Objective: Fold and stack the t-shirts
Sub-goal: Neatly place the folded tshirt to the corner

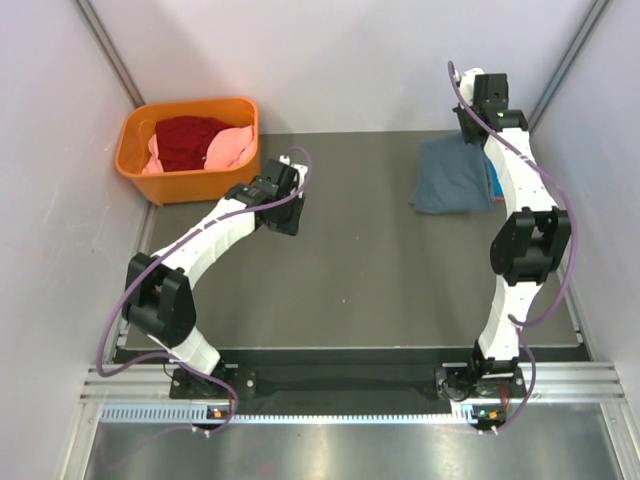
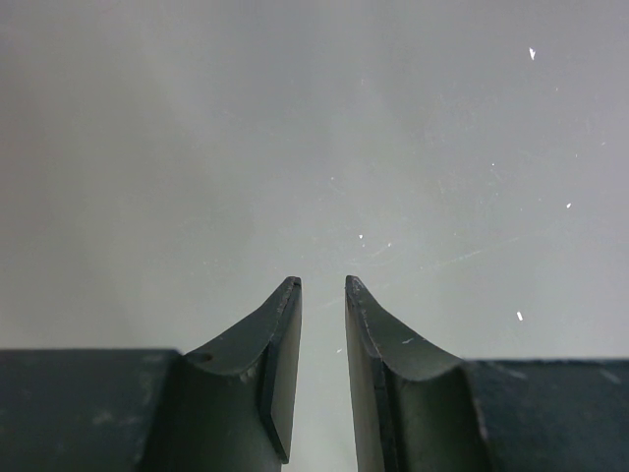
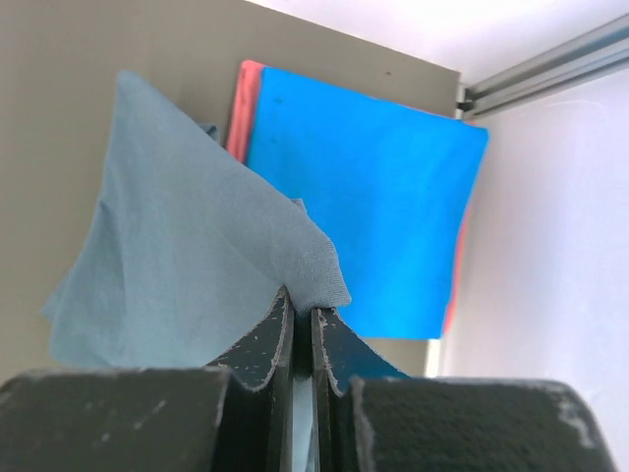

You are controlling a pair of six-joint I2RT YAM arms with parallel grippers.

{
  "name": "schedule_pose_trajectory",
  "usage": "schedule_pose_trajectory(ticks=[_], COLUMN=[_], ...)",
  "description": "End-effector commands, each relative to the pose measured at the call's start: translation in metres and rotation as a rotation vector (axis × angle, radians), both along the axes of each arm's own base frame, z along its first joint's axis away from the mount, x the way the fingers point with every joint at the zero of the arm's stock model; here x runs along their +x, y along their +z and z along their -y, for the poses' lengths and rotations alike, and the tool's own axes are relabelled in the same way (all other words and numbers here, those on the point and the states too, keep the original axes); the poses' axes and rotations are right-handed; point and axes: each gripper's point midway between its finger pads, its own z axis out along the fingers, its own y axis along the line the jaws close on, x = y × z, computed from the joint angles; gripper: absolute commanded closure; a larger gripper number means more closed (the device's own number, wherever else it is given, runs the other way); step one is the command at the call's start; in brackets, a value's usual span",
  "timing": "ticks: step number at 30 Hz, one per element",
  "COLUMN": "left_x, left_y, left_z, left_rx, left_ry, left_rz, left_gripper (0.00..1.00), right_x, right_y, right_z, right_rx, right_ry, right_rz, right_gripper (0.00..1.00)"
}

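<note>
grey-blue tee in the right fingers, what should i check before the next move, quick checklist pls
1. Grip: right fingers shut on a fold of the grey-blue tee: ok.
2. Grey-blue tee folded flat: ok, it hangs folded from the grip.
3. Stack ready: bright blue tee lies flat on the salmon-red tee: ok.
4. Left fingers free: ok, parted and holding nothing.
5. Orange basket emptied: not ok, dark red tee and pink tee lie inside.
</note>
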Motion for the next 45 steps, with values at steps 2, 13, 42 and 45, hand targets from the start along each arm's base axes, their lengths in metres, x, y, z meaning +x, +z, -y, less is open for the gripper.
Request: schedule_pose_trajectory(ticks=[2,13,42,45], left_x=[0.006,0.004,-0.006,-0.006], left_y=[0.017,0.018,0.006,0.005], left_z=[0.006,0.004,0.014,0.016], left_rx=[-0.035,-0.030,-0.076,-0.083], left_ry=[-0.021,-0.021,-0.058,-0.063], left_rz=[0.067,0.070,0.022,0.014], left_gripper=[0.70,0.69,0.68,0.68], right_x=[0.010,0.023,0.077,0.080], right_y=[0.054,0.065,0.041,0.039], right_z=[0.028,0.060,0.122,0.130], right_rx=[-0.083,-0.153,-0.313,-0.348], right_ry=[-0.041,-0.063,-0.104,-0.117], right_rz=[0.122,0.158,0.228,0.227], right_gripper=[1.00,1.00,1.00,1.00])
